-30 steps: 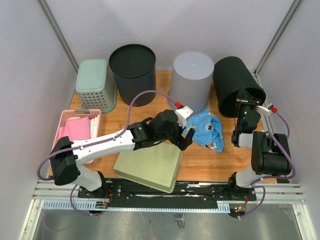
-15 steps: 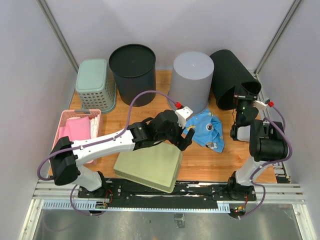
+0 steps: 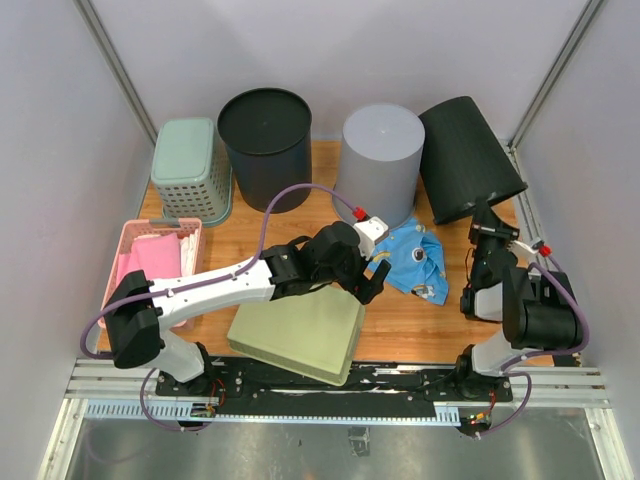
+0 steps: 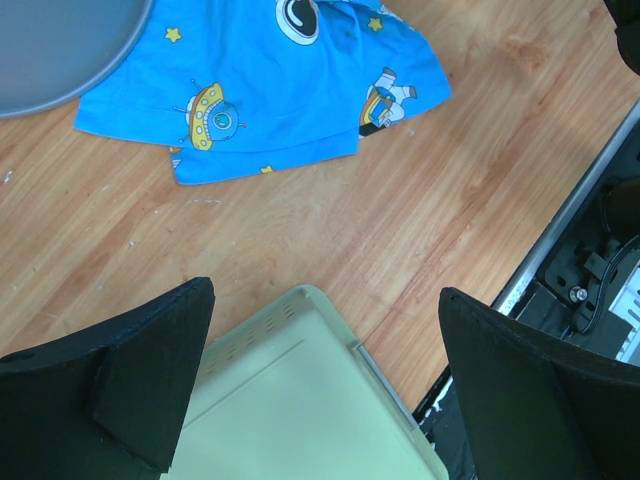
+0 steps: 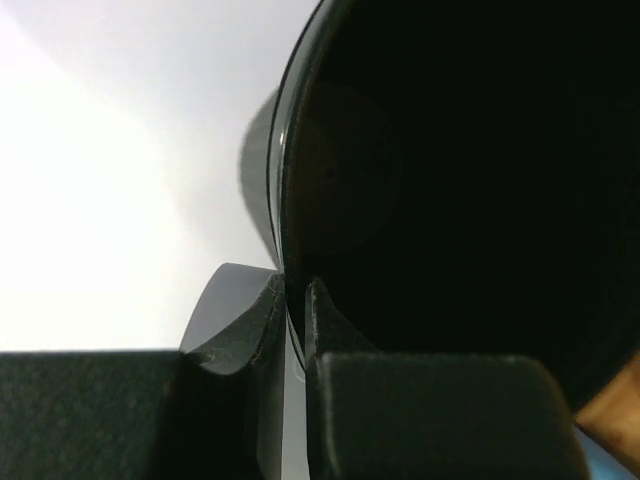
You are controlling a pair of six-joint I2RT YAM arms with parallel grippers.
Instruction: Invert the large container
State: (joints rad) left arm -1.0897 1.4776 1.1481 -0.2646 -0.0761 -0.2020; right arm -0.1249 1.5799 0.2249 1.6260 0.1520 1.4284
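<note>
Tipped further, large container [image 3: 466, 158] leans beside grey bin [image 3: 380, 160], right fingers [image 5: 236, 312] clamped on its rim; left fingers [image 4: 135, 365] apart.

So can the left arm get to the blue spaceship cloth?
Probably yes. The left gripper hangs open just beside the blue cloth, with only bare wooden table between them and nothing on top of it. The grey bin only stands at its far edge.

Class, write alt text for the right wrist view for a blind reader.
The right hand pinches the rim of the large black container, one finger inside, one outside. Its dark interior fills the right of the frame; a pale wall shows on the left.
</note>
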